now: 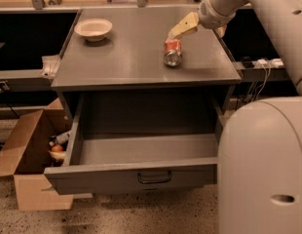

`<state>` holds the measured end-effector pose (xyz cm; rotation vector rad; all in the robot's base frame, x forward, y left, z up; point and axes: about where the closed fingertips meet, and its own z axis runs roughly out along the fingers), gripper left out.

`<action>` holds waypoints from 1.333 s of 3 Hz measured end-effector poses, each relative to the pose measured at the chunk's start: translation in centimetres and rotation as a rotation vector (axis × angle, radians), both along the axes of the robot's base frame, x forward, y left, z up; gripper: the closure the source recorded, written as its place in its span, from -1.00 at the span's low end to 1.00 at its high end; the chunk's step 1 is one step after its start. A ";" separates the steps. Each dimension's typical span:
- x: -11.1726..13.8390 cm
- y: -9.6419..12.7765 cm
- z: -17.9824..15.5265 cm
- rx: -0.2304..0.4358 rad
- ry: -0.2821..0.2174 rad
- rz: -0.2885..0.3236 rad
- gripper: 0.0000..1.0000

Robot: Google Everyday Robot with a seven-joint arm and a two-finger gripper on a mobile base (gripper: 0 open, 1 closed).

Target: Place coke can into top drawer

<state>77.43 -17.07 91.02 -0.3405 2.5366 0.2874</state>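
The coke can (173, 51) lies on its side on the grey cabinet top (126, 57), right of centre, its silver end facing the camera. My gripper (194, 29) hangs just above and behind the can, coming in from the upper right. It is open and empty, with one tan finger (182, 26) pointing down at the can's far end. The top drawer (141, 172) is pulled far out below the cabinet top, and its dark bar handle (154, 178) faces the camera. No object shows inside it.
A cream bowl (93, 29) sits at the back left of the cabinet top. An open brown cardboard box (29, 155) with small items stands on the floor to the left of the drawer. My white body (263, 169) fills the lower right. Cables and a power strip (260, 62) lie to the right.
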 end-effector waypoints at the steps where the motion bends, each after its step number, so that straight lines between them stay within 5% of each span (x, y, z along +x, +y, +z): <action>1: 1.6 0.9 -1.4 0.016 0.028 -0.075 -1.00; 3: 3.4 3.7 -3.6 -0.014 0.079 -0.097 -1.00; 4: 3.8 4.9 -4.5 -0.038 0.102 -0.090 -0.63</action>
